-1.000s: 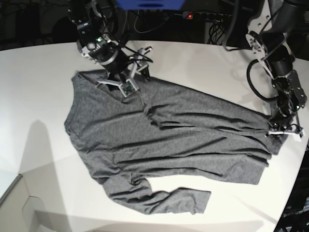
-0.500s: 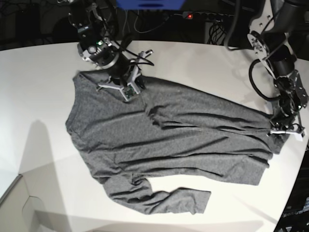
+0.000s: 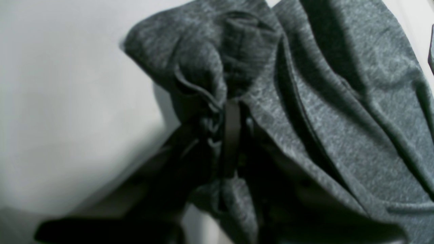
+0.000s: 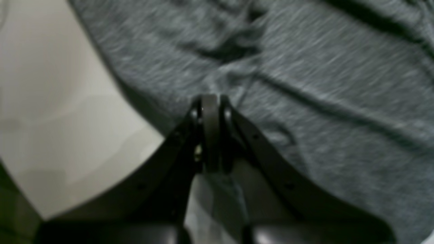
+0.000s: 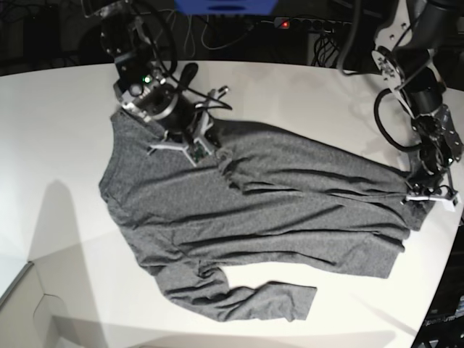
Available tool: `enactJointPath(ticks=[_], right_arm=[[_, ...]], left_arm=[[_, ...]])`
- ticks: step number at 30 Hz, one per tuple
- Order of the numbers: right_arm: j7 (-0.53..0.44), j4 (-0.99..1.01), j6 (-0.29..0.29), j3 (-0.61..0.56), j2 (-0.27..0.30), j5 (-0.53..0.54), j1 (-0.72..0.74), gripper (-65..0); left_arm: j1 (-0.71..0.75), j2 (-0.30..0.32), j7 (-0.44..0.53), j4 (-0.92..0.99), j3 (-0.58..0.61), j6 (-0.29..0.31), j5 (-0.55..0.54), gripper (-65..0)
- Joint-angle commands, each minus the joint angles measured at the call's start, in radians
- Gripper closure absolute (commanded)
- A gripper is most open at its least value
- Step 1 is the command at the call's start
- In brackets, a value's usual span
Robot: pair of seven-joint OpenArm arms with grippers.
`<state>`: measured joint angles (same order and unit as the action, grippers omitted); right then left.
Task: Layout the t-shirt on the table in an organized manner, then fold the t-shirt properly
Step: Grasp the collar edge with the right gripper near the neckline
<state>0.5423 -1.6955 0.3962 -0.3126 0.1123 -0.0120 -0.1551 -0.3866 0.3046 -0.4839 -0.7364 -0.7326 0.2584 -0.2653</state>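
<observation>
The left gripper (image 3: 230,135) is seen clamped on a bunched fold of the t-shirt (image 5: 254,210), the cloth puckered around its closed tips; this hold at the garment's end is judged to serve as an anchor while the cloth is drawn flat. Beside that gripper, bare table (image 5: 65,130) lies on one side and creased fabric runs away on the other. The right gripper (image 4: 211,112) is shown with its jaws brought together at the shirt's upper border; whether a pinch of knit is caught between them cannot be told, since the view is blurred. Just beside it the fabric edge meets white tabletop. Outward from both grippers the shirt lies spread across the table between them, wrinkled through the middle, with one long sleeve lying out in the open in front of the body near the front edge. Open white surface is left on most sides, though beyond the left gripper the table's curved edge is close, so little room for pulling is judged to be left there
</observation>
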Motion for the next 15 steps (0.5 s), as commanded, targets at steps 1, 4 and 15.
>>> enactJointPath(ticks=[1, 4, 15], right_arm=[[-0.017, -0.016, 0.010, 0.002, -0.001, 0.010, 0.030, 0.0], [-0.006, -0.012, 0.010, 0.002, -0.001, 0.010, 0.065, 0.0], [0.000, 0.028, 0.010, 0.000, -0.001, 0.010, 0.087, 0.0]], left_arm=[[-0.021, 0.026, 0.020, -0.019, 0.000, 0.002, -0.004, 0.0], [-0.022, 0.026, 0.020, -0.019, 0.000, 0.002, -0.004, 0.0], [-0.044, 0.028, 0.020, -0.019, -0.002, 0.002, -0.004, 0.0]])
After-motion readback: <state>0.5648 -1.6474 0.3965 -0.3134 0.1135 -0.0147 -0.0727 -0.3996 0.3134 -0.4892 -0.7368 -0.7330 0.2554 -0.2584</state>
